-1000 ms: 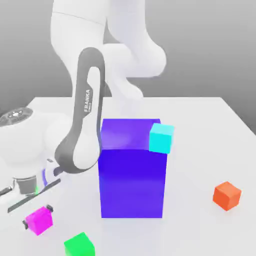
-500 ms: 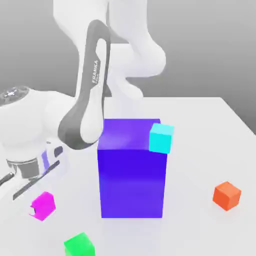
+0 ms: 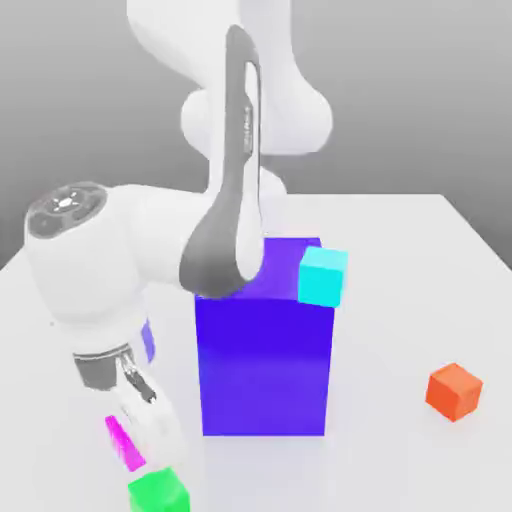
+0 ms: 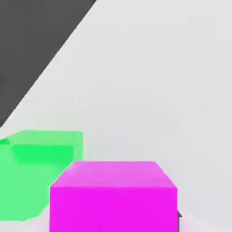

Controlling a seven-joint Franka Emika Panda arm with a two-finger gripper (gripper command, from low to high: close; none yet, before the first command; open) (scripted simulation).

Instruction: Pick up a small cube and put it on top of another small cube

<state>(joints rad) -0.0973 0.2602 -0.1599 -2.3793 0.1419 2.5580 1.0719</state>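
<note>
The magenta cube [image 3: 123, 443] sits in the lower left of the exterior view, seen only as a thin tilted sliver beside the white gripper [image 3: 140, 425], lifted off the white table [image 3: 400, 300]. The gripper pinches this cube between its fingers. Just below it, at the bottom edge, rests the green cube [image 3: 158, 492], close to the magenta one; contact between them cannot be judged. The white arm [image 3: 232, 200] bends down from the upper centre. The large blue-purple block [image 3: 265, 350] stands mid-frame with a cyan cube [image 3: 323, 276] at its upper right corner. An orange cube [image 3: 454, 390] lies well apart at the right.

In the hand view, the magenta cube [image 4: 113, 195] occupies the lower centre. The green cube [image 4: 38, 167] lies at the lower left, partly behind the magenta one, on the pale table surface [image 4: 158, 81].
</note>
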